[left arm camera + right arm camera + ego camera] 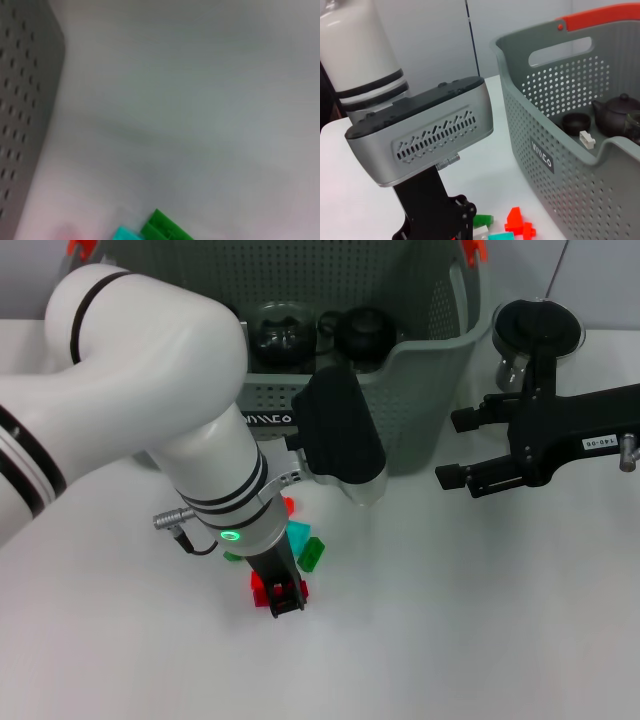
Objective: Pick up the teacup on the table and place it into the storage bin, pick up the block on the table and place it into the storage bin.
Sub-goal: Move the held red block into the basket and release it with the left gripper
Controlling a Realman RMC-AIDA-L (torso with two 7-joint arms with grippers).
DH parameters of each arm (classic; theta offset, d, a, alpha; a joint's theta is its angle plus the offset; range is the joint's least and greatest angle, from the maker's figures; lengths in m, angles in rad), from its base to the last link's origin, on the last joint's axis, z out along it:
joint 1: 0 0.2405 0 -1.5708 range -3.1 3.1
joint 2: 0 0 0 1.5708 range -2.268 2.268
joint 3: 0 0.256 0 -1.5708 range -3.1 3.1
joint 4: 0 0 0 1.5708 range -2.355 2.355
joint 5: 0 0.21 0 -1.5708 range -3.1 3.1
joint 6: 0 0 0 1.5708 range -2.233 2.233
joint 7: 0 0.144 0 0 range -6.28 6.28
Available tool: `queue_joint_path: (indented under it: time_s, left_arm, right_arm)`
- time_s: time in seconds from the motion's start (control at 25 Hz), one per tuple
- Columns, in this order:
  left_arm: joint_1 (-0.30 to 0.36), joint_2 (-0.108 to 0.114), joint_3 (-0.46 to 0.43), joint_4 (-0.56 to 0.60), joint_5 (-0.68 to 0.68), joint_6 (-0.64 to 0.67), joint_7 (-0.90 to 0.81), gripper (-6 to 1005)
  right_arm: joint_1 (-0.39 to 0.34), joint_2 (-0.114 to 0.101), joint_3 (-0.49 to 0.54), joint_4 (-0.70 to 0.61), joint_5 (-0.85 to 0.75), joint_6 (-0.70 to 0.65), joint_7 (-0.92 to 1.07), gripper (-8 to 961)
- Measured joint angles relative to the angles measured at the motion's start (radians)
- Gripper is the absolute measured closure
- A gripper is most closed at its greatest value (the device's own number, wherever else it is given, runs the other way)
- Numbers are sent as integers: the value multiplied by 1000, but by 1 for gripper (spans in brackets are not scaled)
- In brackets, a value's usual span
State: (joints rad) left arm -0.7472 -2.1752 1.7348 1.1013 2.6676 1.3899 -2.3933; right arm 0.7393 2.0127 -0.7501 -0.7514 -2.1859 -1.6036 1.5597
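My left gripper [284,596] is down at the table with its black fingers closed around a red block [262,589]. Beside it lie a green block [313,553], a teal block [298,535] and another red block [288,506]. The grey-green storage bin [430,350] stands behind them. In the right wrist view, a small dark teacup [576,121] sits inside the storage bin [555,145] next to a dark teapot [617,112] and a white block [587,139]. My right gripper [455,448] hovers open to the right of the bin, holding nothing.
A glass pitcher [538,332] with black fittings stands at the back right, behind my right arm. The left wrist view shows the bin wall [25,100], a green block [165,227] and bare white table. More loose blocks [517,222] lie near the bin's front wall.
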Motion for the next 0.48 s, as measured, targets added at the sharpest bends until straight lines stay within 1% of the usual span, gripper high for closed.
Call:
queue_joint_path:
  time_s: [0.2, 0.36, 0.44, 0.48]
  left_arm:
    - [-11, 0, -2, 9, -1, 31, -13, 783]
    - [-9, 0, -17, 70, -14, 99, -25, 768]
    - [1, 0, -51, 128, -35, 145, -30, 760]
    - [7, 0, -86, 158, -55, 173, -29, 756]
  right_arm:
    - [-1, 0, 0, 0, 0, 0, -1, 38]
    - [-2, -1, 0, 0, 0, -6, -1, 37]
    - [-4, -2, -1, 0, 0, -8, -1, 37]
    - [-5, -3, -3, 0, 0, -8, -1, 37]
